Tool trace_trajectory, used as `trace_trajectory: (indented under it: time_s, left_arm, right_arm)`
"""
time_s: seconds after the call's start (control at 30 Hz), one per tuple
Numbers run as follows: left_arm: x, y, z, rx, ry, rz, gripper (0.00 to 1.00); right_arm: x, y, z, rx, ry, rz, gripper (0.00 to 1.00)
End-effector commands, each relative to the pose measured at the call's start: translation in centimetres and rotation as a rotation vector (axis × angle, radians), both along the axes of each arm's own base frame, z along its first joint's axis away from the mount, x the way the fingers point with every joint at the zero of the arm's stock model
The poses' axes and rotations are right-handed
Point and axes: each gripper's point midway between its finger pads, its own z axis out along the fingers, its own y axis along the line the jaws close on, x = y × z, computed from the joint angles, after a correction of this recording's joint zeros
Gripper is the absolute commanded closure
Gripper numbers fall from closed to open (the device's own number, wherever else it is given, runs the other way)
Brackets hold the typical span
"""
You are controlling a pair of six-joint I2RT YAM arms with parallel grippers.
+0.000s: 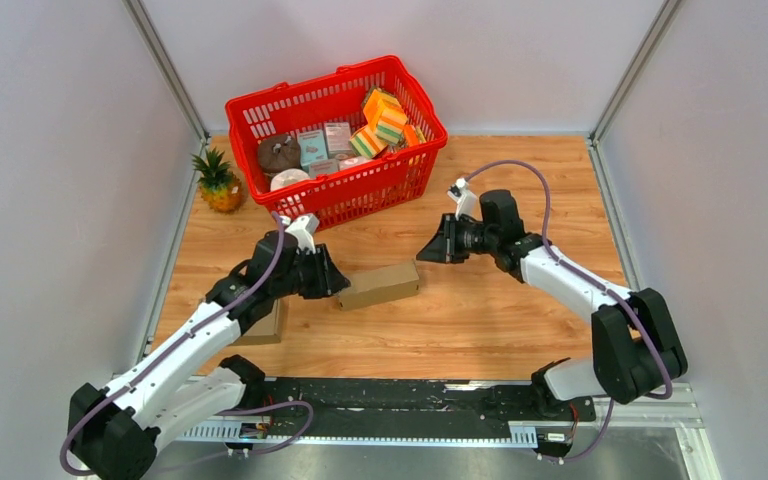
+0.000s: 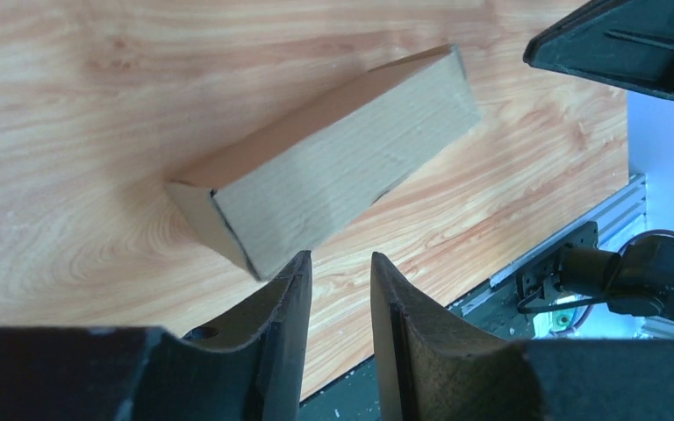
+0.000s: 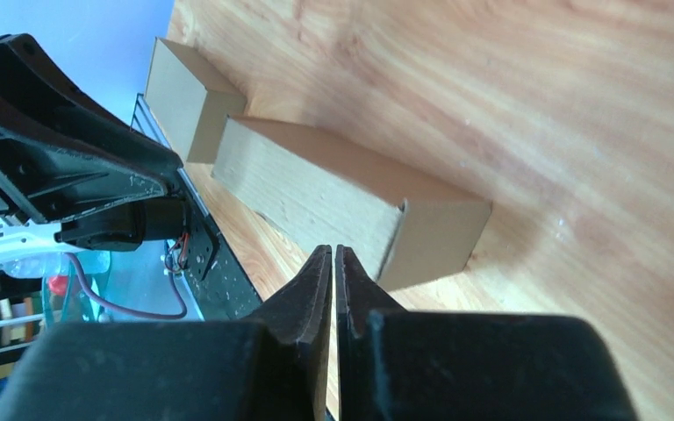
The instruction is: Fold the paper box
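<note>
A brown paper box, closed into a long block, lies on the wooden table between the two arms. It also shows in the left wrist view and in the right wrist view. My left gripper is at the box's left end, with its jaws a little apart and nothing between them. My right gripper hovers just off the box's right end, its jaws pressed together and empty.
A second brown box lies under the left arm near the front edge; it also shows in the right wrist view. A red basket of packets stands at the back. A small pineapple stands left of it.
</note>
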Motion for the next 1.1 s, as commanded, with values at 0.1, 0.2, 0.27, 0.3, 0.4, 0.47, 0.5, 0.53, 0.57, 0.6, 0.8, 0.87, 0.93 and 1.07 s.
trace_trajectory:
  time_s: [0.1,0.2,0.27,0.3,0.4,0.47,0.5,0.53,0.57,0.6,0.8,0.87,0.93,1.07]
  left_arm:
    - [0.5,-1.4,-1.2,0.03,0.03,-0.093,0.67]
    - [-0.2,-0.4,-4.6,0.074,0.093,-0.062,0.69]
    - [-1.4,0.2,-6.4,0.09,0.137,-0.055,0.69]
    - [-2.2,0.3,-6.6,0.08,0.159,-0.061,0.7]
    - [-5.1,1.4,-5.8,0.088,0.167,-0.077,0.68]
    - [-6.0,1.8,-2.0,0.019,0.067,-0.085,0.6]
    - [-6.9,2.5,-1.6,0.025,0.076,-0.072,0.57]
    - [-7.1,2.9,0.8,-0.014,0.003,-0.063,0.51]
    - [-7.6,3.6,0.9,0.005,0.013,-0.05,0.48]
    - [-7.5,4.0,1.5,0.007,-0.003,-0.032,0.46]
    - [-4.9,3.0,2.4,0.045,-0.002,-0.008,0.39]
    - [-3.5,2.2,0.7,0.06,0.032,0.002,0.39]
    - [-3.0,1.8,-2.3,0.088,0.094,0.009,0.4]
    - [-2.5,-0.5,-6.1,0.009,0.187,0.008,0.41]
  right_arm:
    - [1.3,1.7,0.7,-0.025,-0.044,0.044,0.94]
    - [0.3,2.5,-1.1,-0.039,-0.015,0.056,0.94]
    - [-1.0,2.1,-2.8,-0.048,0.027,0.05,0.95]
    - [-1.6,1.7,-3.3,-0.058,0.045,0.049,0.96]
    - [-5.3,-0.3,-4.0,-0.115,0.088,0.073,0.96]
    - [-6.6,-1.9,-2.0,-0.137,0.014,0.043,0.91]
    - [-7.9,-3.0,-2.5,-0.18,0.042,0.034,0.87]
    - [-8.0,-3.7,-1.8,-0.189,0.015,0.009,0.83]
    - [-7.8,-4.2,-0.7,-0.19,-0.032,-0.027,0.7]
    - [-7.8,-4.4,0.0,-0.183,-0.047,-0.045,0.6]
    - [-5.2,-3.3,-1.1,-0.188,0.01,-0.05,0.24]
    - [-5.4,-2.4,-2.3,-0.176,0.09,-0.005,0.27]
    - [-5.4,-1.3,-3.8,-0.157,0.123,0.017,0.32]
    - [-6.9,-0.7,-6.7,-0.208,0.138,0.025,0.34]
